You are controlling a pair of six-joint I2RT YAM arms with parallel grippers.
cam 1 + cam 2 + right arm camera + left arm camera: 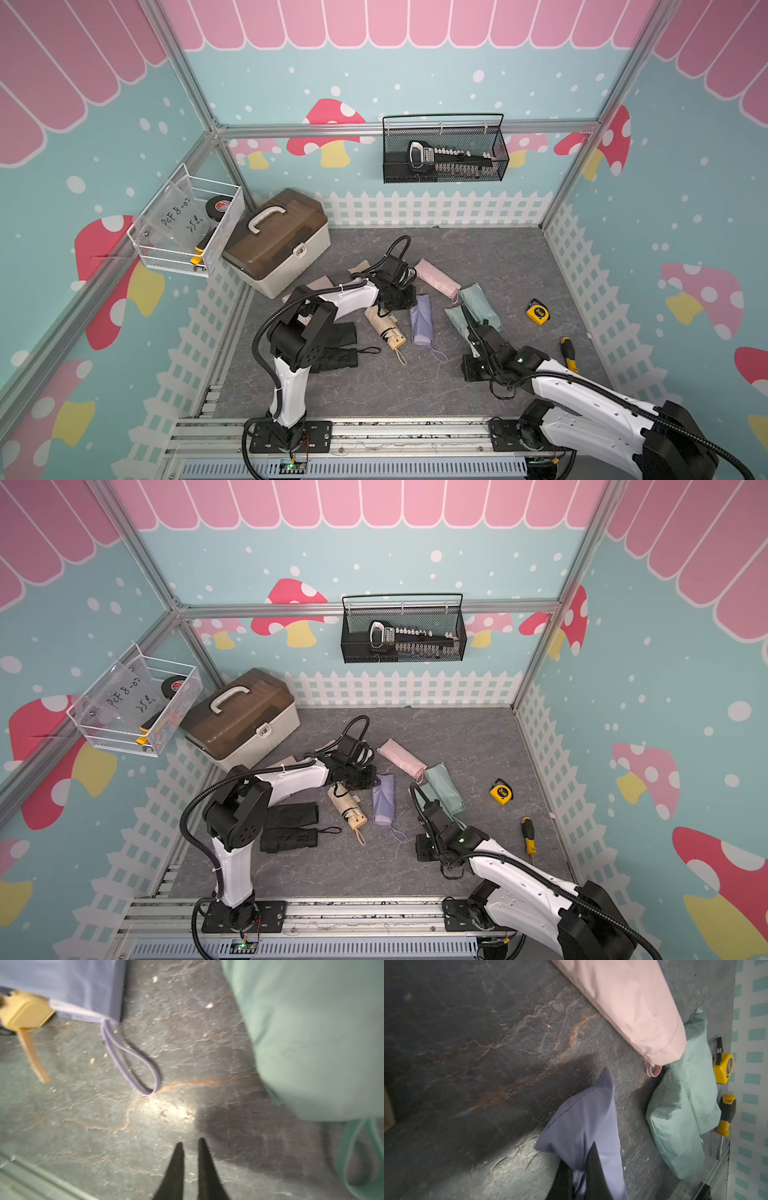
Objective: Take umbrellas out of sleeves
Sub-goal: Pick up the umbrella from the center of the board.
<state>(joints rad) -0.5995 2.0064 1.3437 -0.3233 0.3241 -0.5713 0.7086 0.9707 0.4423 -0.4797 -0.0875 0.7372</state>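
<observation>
Nearest, the right tool (191, 1144) hangs low over the counter (83, 1118), jaws slightly parted and empty, close to the wrist loop (133, 1064) trailing from the mouth of the lilac sleeve (581, 1118). Farther off, the left tool (579, 1159) is clamped on that sleeve's closed end, so the step in hand looks like freeing the lilac umbrella still inside; next, I judge, the right tool must catch the loop and pull while the left anchors the fabric.
</observation>
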